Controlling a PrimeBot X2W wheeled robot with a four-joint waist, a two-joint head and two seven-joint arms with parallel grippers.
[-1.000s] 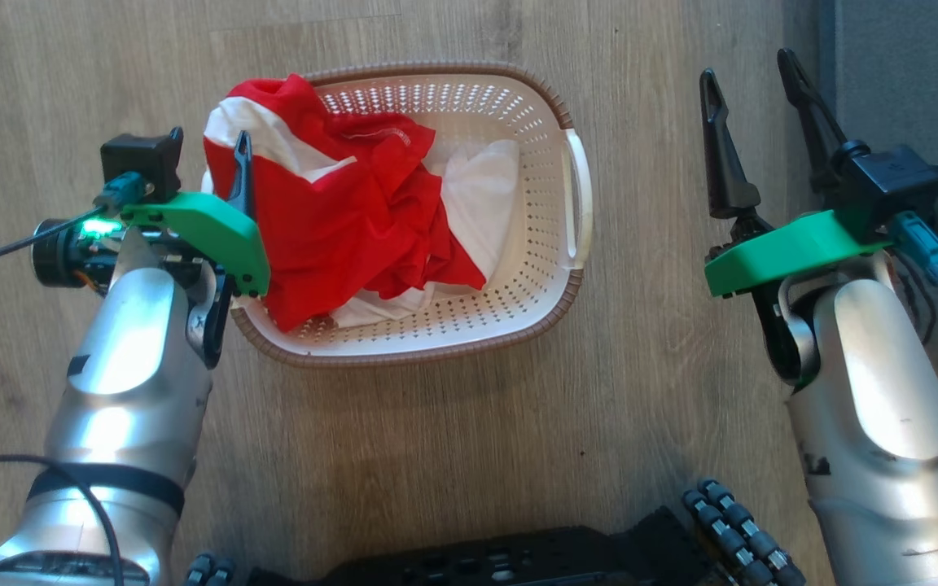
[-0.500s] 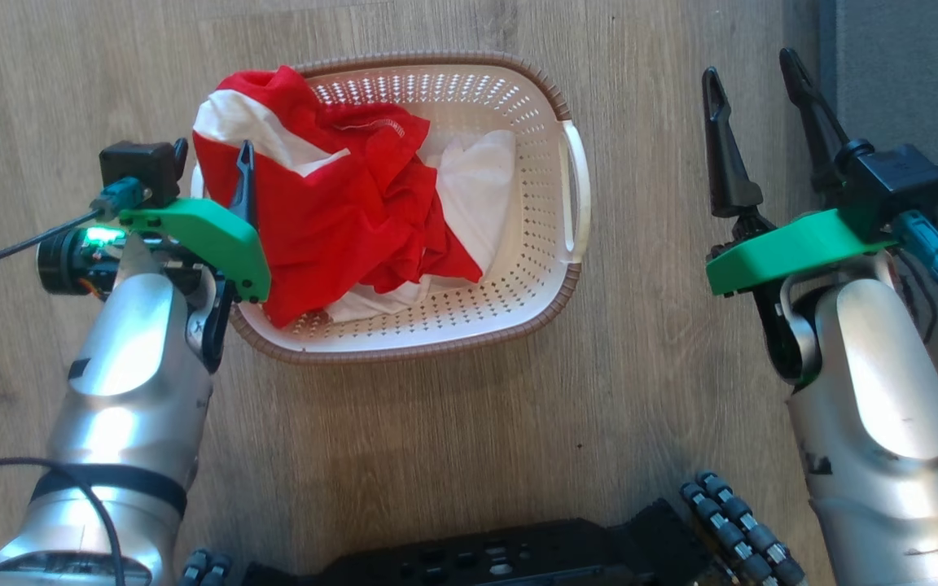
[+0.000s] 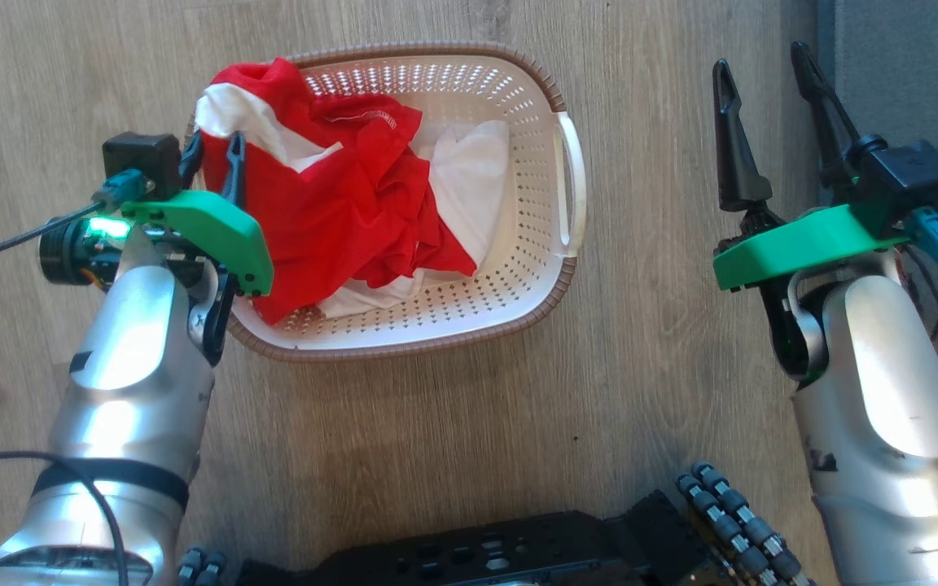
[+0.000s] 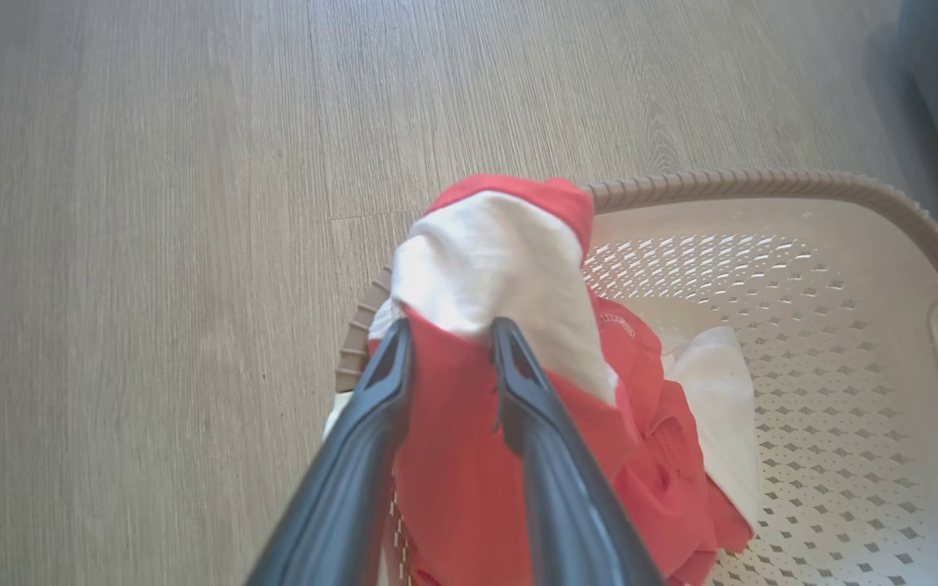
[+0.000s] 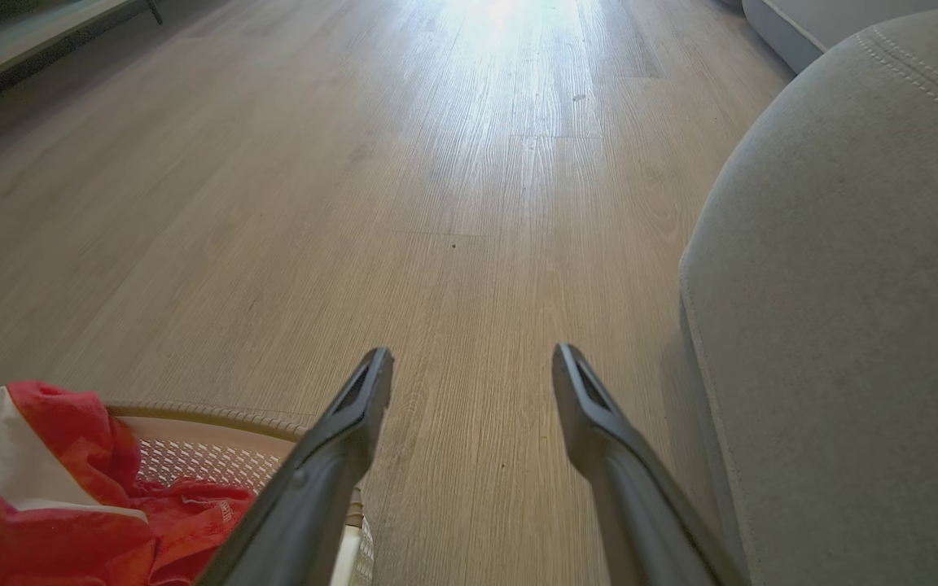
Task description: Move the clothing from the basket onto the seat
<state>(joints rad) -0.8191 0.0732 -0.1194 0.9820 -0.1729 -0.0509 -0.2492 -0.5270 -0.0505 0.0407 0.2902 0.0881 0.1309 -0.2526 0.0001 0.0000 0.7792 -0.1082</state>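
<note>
Closing on a raised fold of the red garment (image 3: 339,212) at the left rim of the basket (image 3: 530,203), the left gripper (image 4: 446,334) has the grey seat (image 5: 843,325) well to its right, beside the spread-fingered right gripper (image 3: 760,61).

Clear floor (image 3: 656,244) between basket (image 3: 436,348) and seat (image 3: 909,65)
It runs from the basket's 3 o'clock side to the seat, which blocks the scene at 2 o'clock, just beside the right gripper (image 3: 760,54). Clothing (image 3: 330,212) heaps over the basket's 10 o'clock rim.
</note>
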